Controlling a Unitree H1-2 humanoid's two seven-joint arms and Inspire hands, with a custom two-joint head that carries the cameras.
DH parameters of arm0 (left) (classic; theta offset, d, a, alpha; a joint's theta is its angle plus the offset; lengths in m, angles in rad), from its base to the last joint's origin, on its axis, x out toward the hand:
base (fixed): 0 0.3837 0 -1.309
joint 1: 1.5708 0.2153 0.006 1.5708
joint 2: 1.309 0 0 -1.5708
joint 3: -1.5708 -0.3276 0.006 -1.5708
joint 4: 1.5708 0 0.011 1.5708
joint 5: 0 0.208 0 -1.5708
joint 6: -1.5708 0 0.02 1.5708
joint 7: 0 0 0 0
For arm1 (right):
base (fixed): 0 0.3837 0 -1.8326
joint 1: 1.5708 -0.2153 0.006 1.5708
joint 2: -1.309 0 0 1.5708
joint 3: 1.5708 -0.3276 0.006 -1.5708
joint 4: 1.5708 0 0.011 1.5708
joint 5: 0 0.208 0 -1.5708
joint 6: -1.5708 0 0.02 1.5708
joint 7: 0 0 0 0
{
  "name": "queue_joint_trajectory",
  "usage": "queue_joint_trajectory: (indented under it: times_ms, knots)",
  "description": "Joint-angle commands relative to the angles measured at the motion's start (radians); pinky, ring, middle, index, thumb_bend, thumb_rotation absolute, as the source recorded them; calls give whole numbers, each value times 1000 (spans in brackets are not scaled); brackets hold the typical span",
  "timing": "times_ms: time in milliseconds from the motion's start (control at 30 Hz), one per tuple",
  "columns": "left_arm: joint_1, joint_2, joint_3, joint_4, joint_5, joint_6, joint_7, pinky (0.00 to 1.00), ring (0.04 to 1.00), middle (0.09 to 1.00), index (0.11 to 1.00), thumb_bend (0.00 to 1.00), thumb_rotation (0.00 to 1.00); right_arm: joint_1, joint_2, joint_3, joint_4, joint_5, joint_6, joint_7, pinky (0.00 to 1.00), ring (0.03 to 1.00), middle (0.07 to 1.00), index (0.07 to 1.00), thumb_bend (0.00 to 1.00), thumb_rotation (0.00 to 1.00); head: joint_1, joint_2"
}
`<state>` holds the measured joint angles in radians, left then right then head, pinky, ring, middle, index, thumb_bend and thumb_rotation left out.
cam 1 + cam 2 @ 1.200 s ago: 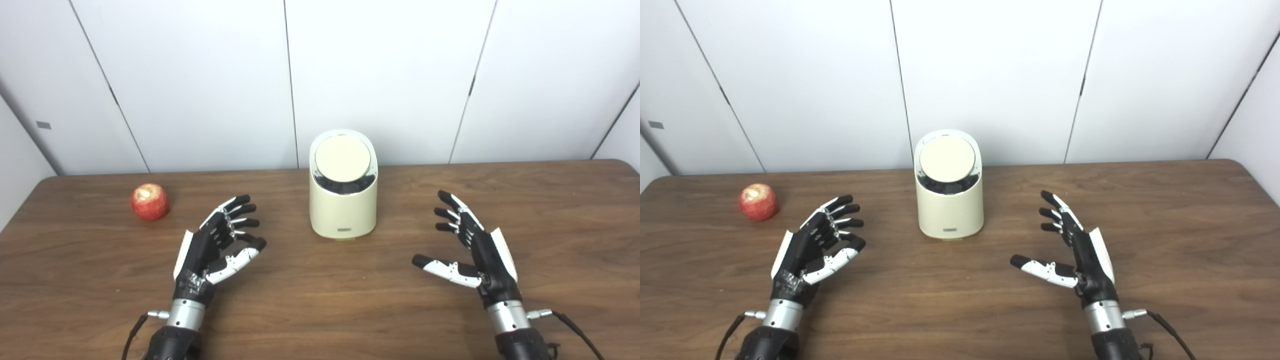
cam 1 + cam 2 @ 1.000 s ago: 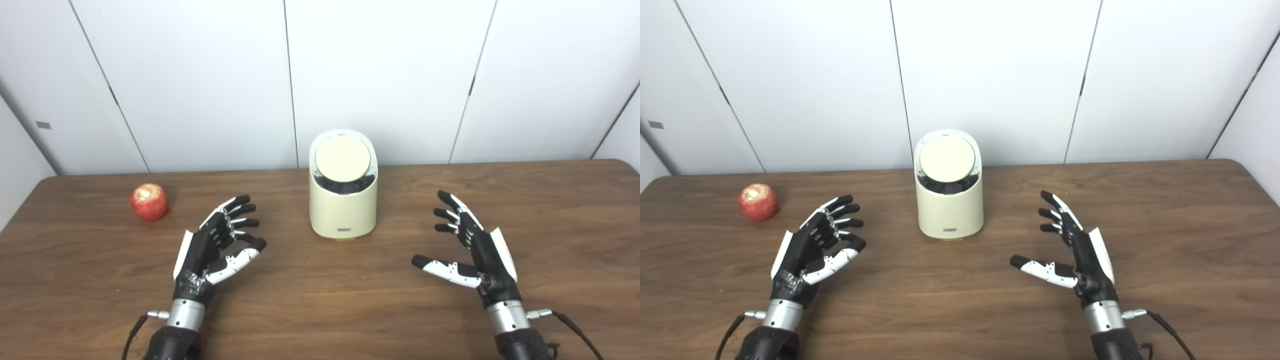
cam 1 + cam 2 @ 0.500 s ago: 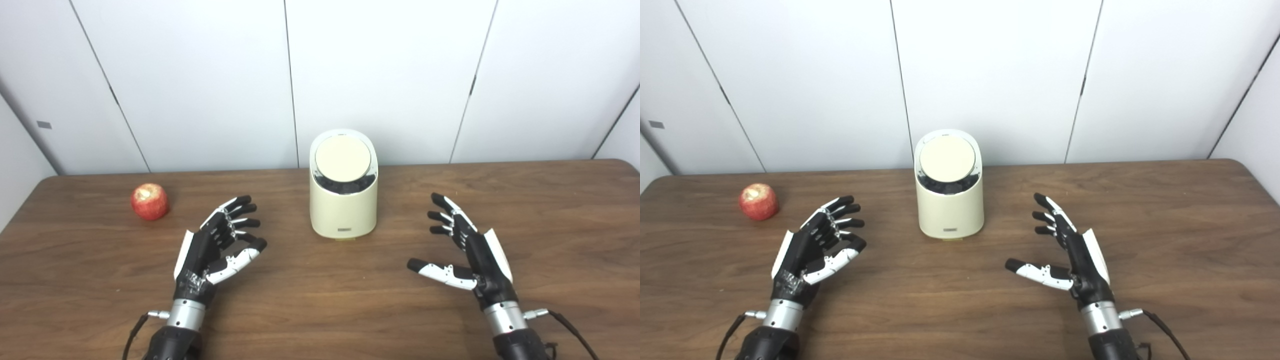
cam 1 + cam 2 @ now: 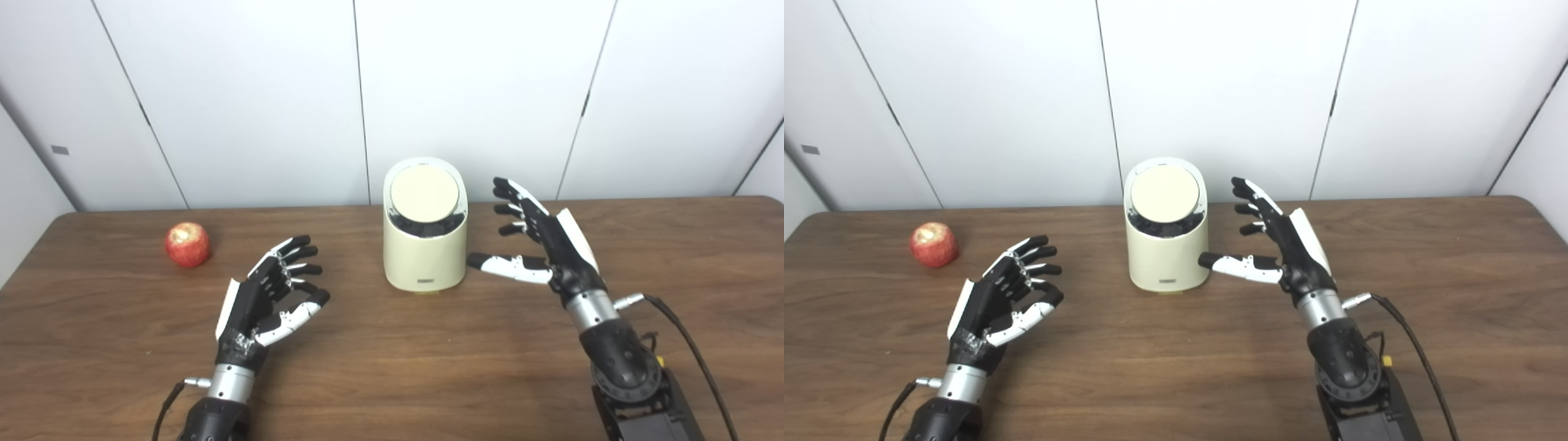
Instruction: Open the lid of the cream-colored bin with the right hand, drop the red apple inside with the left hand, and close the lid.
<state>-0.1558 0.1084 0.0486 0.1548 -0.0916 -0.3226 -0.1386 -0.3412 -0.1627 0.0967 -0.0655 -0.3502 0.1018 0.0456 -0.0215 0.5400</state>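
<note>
Brown wood is your table [image 4: 392,367], running wide under everything. On it, at the far middle, stands the cream-colored bin [image 4: 424,260], its round lid [image 4: 424,194] shut and tilted toward you. Your right hand [image 4: 545,242] hangs just right of the bin, fingers spread, thumb pointing at the bin's side, holding nothing. Your left hand [image 4: 264,300] hovers near left, loosely spread and empty. The red apple [image 4: 187,244] sits far left, well apart from that hand. You are on the first step, I judge: next bring the right fingers over the lid and press or lift it.
</note>
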Motion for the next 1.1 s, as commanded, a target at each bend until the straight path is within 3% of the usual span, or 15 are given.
queue_joint_trajectory:
  times_ms: [0, 100, 267, 467, 633, 1067]
  knots:
    - [26, -9, -6, 43, -7, -25, -1, 546, 681, 772, 826, 644, 127, -60, -10, 2, -7, -11, -10, 1, 697, 824, 881, 888, 778, 435, 2, -1]
    - [27, -9, -7, 45, -13, -28, -5, 549, 684, 777, 831, 637, 122, -103, -12, 6, 23, -8, -15, 1, 689, 827, 874, 894, 775, 396, 4, -3]
    - [30, -10, -3, 38, -15, -18, -2, 555, 685, 775, 828, 647, 117, -162, -20, 11, 65, -36, -22, -13, 690, 833, 881, 908, 784, 423, 4, -3]
    - [26, -13, -3, 46, -10, -23, 3, 562, 690, 772, 827, 663, 142, -235, -25, 17, 97, -48, 11, 2, 683, 829, 881, 895, 768, 404, 6, -10]
    - [22, -13, -3, 58, -1, -36, 8, 554, 681, 768, 826, 648, 107, -289, -34, 31, 128, -75, 64, 17, 674, 814, 882, 904, 757, 413, 6, -11]
    - [19, -19, -1, 52, -6, -22, 13, 553, 682, 767, 829, 657, 106, -405, -38, 65, 254, -113, 60, 8, 660, 833, 898, 900, 756, 382, 13, -15]
